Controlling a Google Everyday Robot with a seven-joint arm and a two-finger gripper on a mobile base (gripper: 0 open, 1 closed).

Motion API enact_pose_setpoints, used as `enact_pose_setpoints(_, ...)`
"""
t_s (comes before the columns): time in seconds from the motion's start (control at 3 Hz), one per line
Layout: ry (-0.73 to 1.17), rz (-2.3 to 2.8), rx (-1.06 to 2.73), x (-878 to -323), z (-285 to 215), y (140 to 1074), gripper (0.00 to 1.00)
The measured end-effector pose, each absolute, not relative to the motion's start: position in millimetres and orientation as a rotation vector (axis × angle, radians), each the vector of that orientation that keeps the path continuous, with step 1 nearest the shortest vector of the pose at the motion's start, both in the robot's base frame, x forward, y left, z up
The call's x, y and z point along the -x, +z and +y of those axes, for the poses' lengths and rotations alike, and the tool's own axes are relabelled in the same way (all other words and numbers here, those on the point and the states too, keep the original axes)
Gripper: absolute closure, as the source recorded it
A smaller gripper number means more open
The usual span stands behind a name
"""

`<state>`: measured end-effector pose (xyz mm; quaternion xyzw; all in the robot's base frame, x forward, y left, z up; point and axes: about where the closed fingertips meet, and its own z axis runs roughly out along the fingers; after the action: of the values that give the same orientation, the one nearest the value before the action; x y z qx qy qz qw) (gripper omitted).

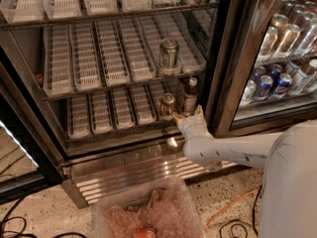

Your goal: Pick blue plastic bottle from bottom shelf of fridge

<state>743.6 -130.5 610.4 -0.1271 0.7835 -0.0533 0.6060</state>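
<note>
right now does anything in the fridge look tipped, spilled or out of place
Nothing stands out. The blue plastic bottle and the copper-topped can beside it stand upright on the bottom shelf; the upper can is upright too. The gripper, open, is just before the bottle.

A copper-topped metal can [167, 106] is seen below a greenish metal can [169, 54]; a clear plastic bin [101, 214] is set on speckled floor [44, 207].

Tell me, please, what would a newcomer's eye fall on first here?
First, the white arm with its hand open at the front of the bottom shelf of the fridge, just below the blue plastic bottle. Beside that bottle stands a copper-topped can, and a lone can sits on the shelf above.
</note>
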Motion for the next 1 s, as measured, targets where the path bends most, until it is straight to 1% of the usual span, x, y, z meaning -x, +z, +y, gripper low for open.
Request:
enact_pose_setpoints(0.33,-0.098,1.763,0.245,-759.6,-117.2,616.7,0.31)
enact_pose_setpoints(1.0,-0.135,1.769,0.208,-764.0,-117.7,610.6,0.35)
